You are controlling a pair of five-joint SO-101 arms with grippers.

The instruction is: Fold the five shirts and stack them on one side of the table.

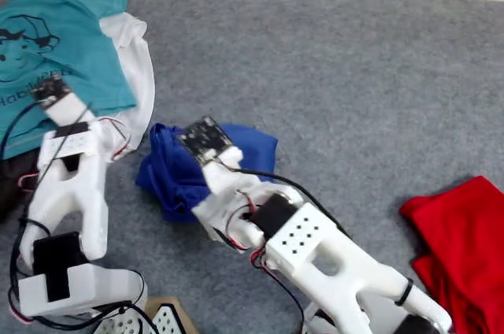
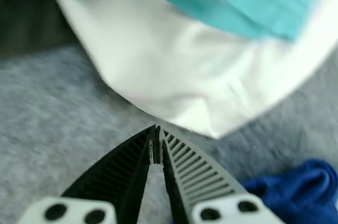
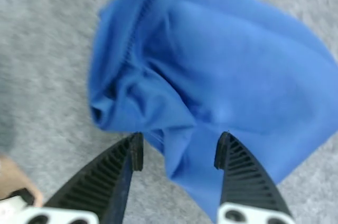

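**High view.** On the grey tabletop [image 1: 354, 74] a crumpled blue shirt [image 1: 169, 172] lies near the middle. A teal shirt [image 1: 71, 35] is spread over a white shirt [image 1: 142, 74] at the far left corner, and a red shirt [image 1: 465, 239] is bunched at the right edge. The right arm [image 1: 315, 247] stretches in from the near right, its wrist directly over the blue shirt. The left arm [image 1: 75, 184] stands at the left, its wrist over the edge of the white and teal pair. The right arm is plainly the nearer to the blue shirt.

**Left wrist view.** The jaws are pressed together with nothing between them. Their tips point at the rounded hem of the white shirt, just short of it, and the teal shirt lies beyond. A corner of the blue shirt shows off to one side, well clear of the tips.

**Right wrist view.** The jaws stand wide apart and hold nothing. The blue shirt lies straight ahead and beneath them, and a hanging fold of it falls between the two tips. The bundle's ribbed edge runs away from the jaws on a slant — roughly along the reach, not across it. Judged from this, closing here would pinch that fold without any sideways correction.
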